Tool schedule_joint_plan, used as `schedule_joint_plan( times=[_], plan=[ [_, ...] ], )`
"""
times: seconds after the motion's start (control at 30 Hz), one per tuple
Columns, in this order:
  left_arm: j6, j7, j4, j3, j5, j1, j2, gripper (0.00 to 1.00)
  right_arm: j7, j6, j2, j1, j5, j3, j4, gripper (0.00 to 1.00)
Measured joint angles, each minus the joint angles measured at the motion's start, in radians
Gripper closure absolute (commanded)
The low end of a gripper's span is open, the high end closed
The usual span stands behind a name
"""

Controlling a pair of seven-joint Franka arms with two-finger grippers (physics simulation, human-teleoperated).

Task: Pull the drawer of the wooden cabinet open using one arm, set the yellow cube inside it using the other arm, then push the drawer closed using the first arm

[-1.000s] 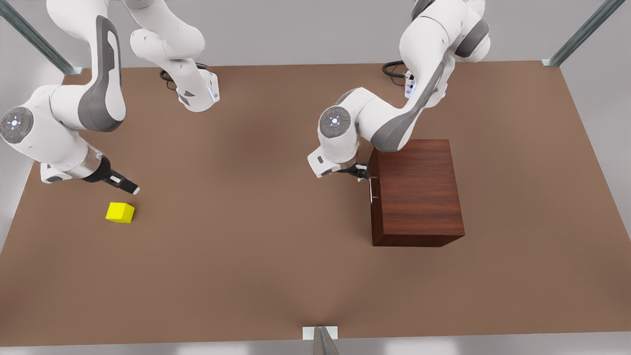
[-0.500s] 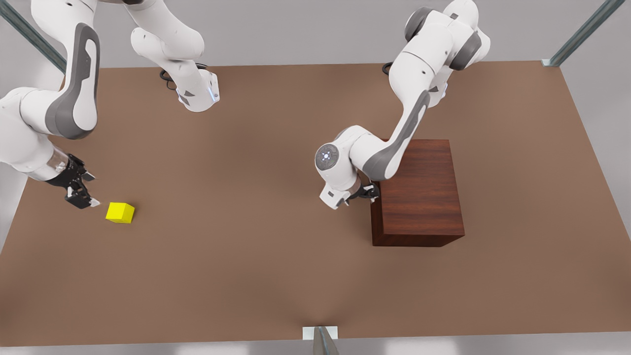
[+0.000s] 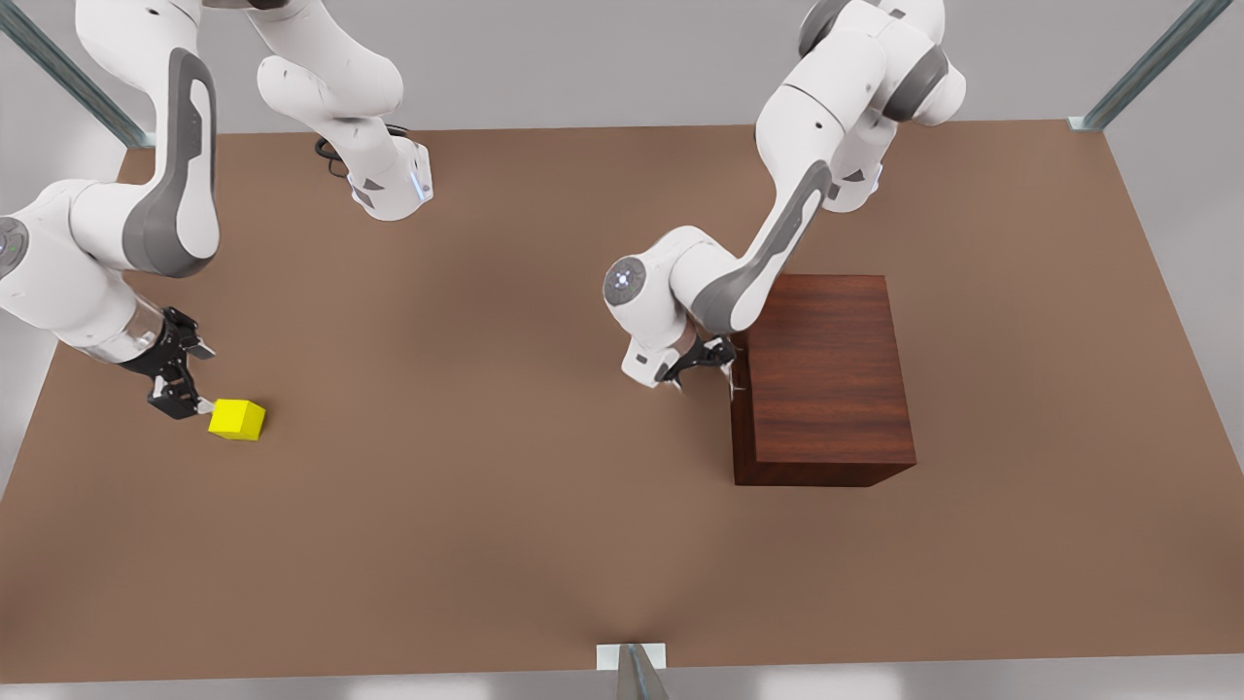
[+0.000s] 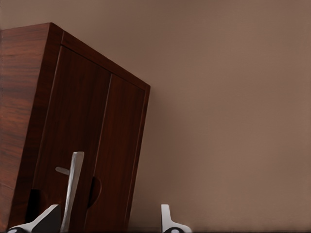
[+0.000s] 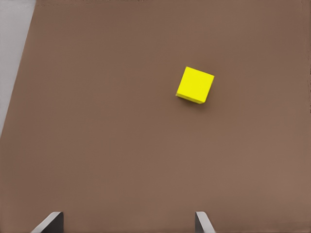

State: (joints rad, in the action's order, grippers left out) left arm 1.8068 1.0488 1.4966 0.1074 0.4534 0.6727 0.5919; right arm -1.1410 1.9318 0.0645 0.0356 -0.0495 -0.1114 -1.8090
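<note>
Hovering at the front of the wooden cabinet [image 3: 826, 379], the left gripper [image 3: 702, 362] has its fingers spread, the silver handle [image 4: 72, 187] of the closed drawer [image 4: 80, 141] just ahead beside one fingertip. Right gripper [image 3: 180, 389] is spread too, with the yellow cube [image 3: 237, 419] on the table [image 3: 505, 486] just beyond its tips, ungrasped

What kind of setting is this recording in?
Probably a simulated lab bench: a bare brown table, metal frame struts, two fixed arms, and test props only, a wooden cabinet and yellow cube.
</note>
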Motion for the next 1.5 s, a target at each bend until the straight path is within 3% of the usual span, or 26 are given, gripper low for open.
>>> schedule_joint_plan(
  times=[0.47,1.5],
  plan=[
    [0.009,0.101,0.075,-0.018,0.060,0.001,0.000,0.00,-0.088,-0.001,0.005,0.003,0.001,0.001,0.002,0.00],
    [0.135,0.217,-0.005,-0.012,-0.033,0.062,0.029,0.00,-0.149,-0.002,0.013,0.009,0.002,0.003,0.005,0.00]
  ],
)
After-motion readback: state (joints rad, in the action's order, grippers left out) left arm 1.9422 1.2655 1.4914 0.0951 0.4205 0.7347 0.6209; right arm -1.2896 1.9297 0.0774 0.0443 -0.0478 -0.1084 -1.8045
